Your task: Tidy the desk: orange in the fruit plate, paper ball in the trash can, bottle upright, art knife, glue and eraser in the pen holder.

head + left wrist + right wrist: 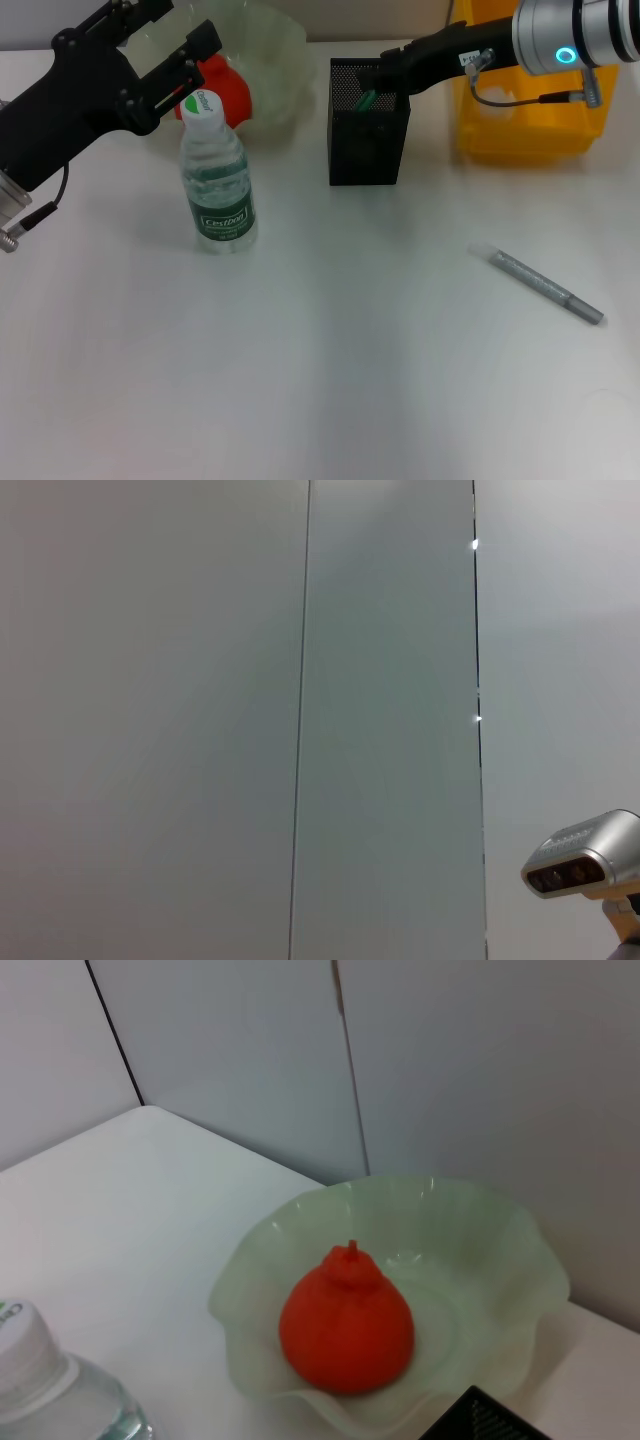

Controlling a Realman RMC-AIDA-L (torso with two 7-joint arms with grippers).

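The clear water bottle (218,190) stands upright on the white table; its cap also shows in the right wrist view (25,1345). The orange (226,90) lies in the pale green fruit plate (285,60), also seen in the right wrist view, the orange (345,1325) in the plate (500,1250). My left gripper (188,22) is open, just above and behind the bottle's cap. My right gripper (372,78) is over the black mesh pen holder (368,140), part open near a small green item (367,98) at the holder's mouth. The grey art knife (548,286) lies on the table at the right.
A yellow trash can (530,125) stands behind my right arm, right of the pen holder. The pen holder's corner shows in the right wrist view (480,1420). The left wrist view shows only wall panels and a grey camera unit (585,865).
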